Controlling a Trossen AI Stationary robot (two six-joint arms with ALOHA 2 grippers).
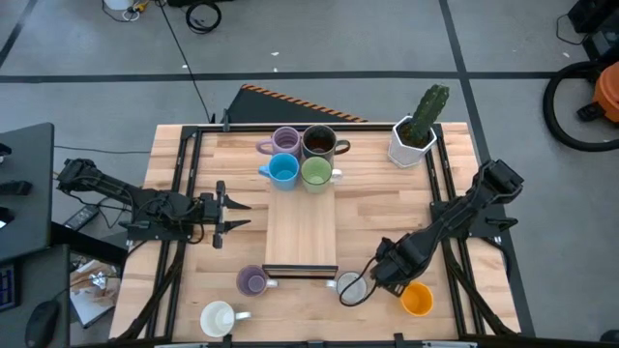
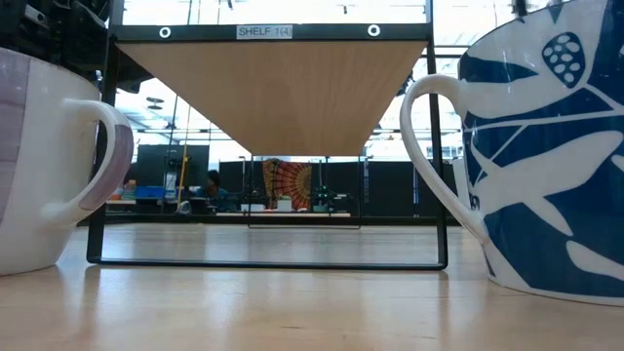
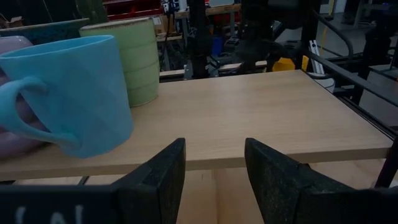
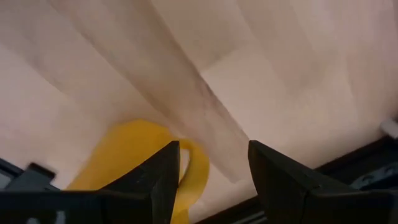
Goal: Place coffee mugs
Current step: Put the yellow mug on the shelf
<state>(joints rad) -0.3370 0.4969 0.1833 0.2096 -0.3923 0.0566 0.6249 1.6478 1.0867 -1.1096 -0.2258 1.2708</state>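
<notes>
**Right gripper** [image 1: 368, 278]: positioned at the near end of the shelf [image 1: 302, 232], by its right corner, directly by the handle of the orange mug [image 1: 348, 288] that stands on the table [image 1: 464, 319] close to the near edge. In the right wrist view a pale surface fills the field ahead of the gripper [image 4: 214, 168]. It is not clamped on the mug.

**Orange mug** [image 1: 417, 299]: on the table just beside the right gripper, toward the near right corner.

**Left gripper** [image 1: 232, 211]: waits at the left edge of the shelf, facing across it, jaws wide with nothing between them.

**Controlling relation:** the orange mug lies at the tip of the right gripper and well apart from the left, so the right arm is the nearer one. The free shelf surface lies from the near edge toward the far edge, short of the blue mug [image 1: 282, 170] and green mug [image 1: 315, 173] already there.
</notes>
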